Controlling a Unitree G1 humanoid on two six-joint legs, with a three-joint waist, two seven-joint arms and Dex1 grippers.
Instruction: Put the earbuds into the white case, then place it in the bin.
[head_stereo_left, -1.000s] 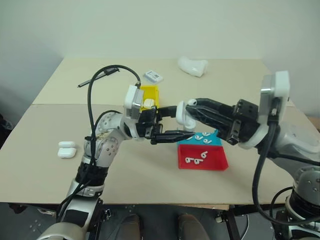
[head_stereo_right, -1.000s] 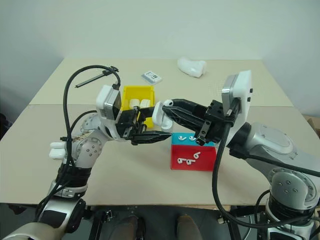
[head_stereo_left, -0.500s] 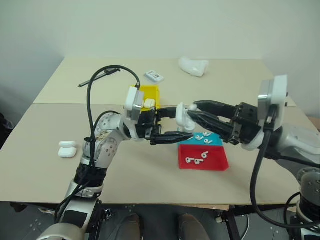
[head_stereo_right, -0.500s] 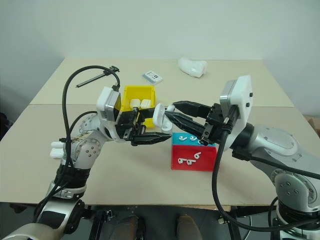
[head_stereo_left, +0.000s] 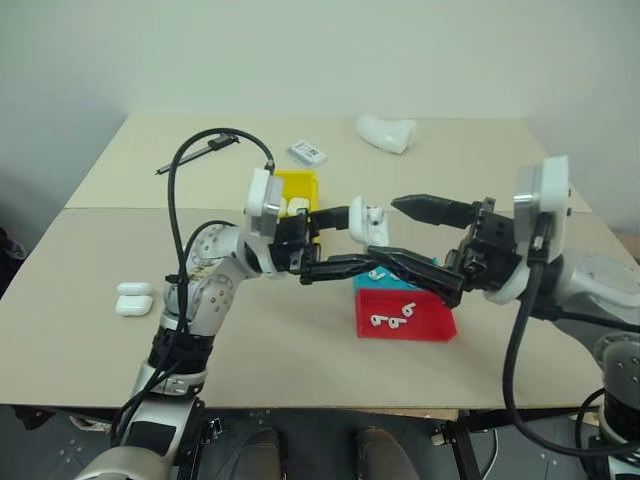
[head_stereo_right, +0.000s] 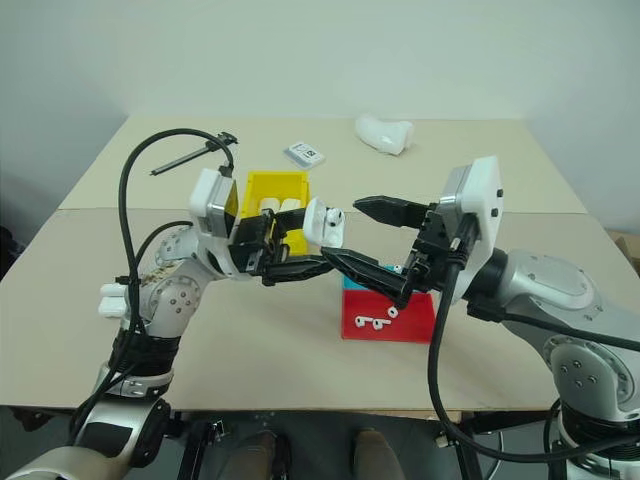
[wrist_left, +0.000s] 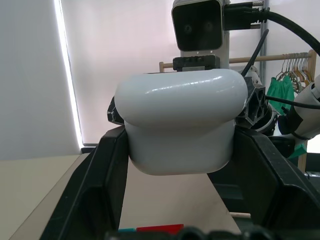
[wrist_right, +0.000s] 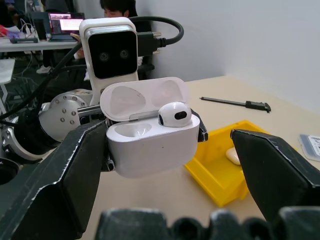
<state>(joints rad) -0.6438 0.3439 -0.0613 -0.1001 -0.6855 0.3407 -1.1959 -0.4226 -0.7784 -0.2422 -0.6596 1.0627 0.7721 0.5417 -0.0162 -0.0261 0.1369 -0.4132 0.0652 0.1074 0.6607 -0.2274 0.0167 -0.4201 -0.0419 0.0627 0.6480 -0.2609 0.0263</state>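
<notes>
Between the arms, left gripper (head_stereo_left: 335, 240) jaws clamping glossy rounded white case (wrist_right: 152, 135), right gripper (head_stereo_left: 420, 245) jaws wide, empty.

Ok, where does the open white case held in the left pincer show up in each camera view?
Left eye view: white case mid-frame, just right of the yellow bin.
Right eye view: case mid-frame, again just right of the bin.
Left wrist view: case centre, between the left pincer's fingers.
Right wrist view: case centre-left, lid open, one earbud seated.
Shared landmark in all but the left wrist view: the yellow bin.
</notes>
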